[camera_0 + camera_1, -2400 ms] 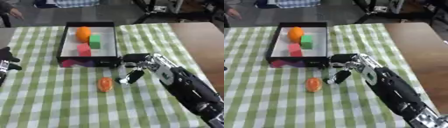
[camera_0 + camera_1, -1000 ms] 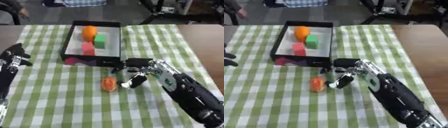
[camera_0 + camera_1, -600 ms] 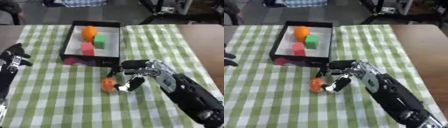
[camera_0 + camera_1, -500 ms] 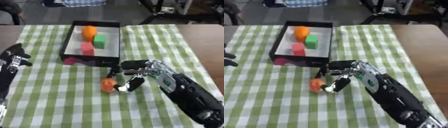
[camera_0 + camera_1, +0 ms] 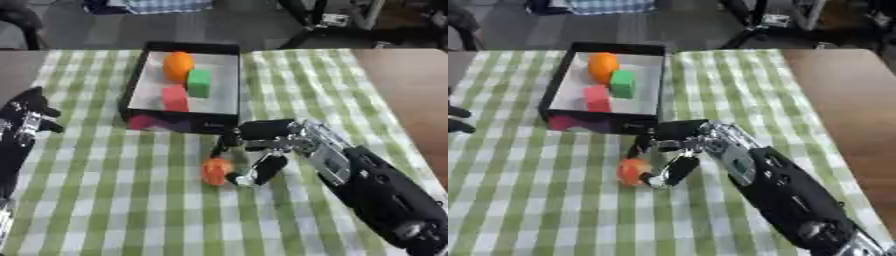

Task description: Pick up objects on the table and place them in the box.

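Observation:
A small orange object (image 5: 214,171) lies on the checked cloth in front of the black box (image 5: 138,78). Inside the box are an orange ball (image 5: 178,65), a green block (image 5: 199,82) and a red block (image 5: 174,97). My right hand (image 5: 267,144) is right beside the orange object. Its fingers are spread, some reaching above the object and one dark fingertip (image 5: 246,178) touching its right side. They are not curled round it. My left hand (image 5: 28,116) rests open at the left edge, away from everything.
The green-and-white checked cloth (image 5: 105,210) covers the table, with bare brown tabletop (image 5: 402,85) to the right. A pink label shows on the box's front wall (image 5: 153,123). Chair legs and clutter stand beyond the far edge.
My right hand has slid left and down until its fingertips reach the orange object. The object and the box contents have stayed put.

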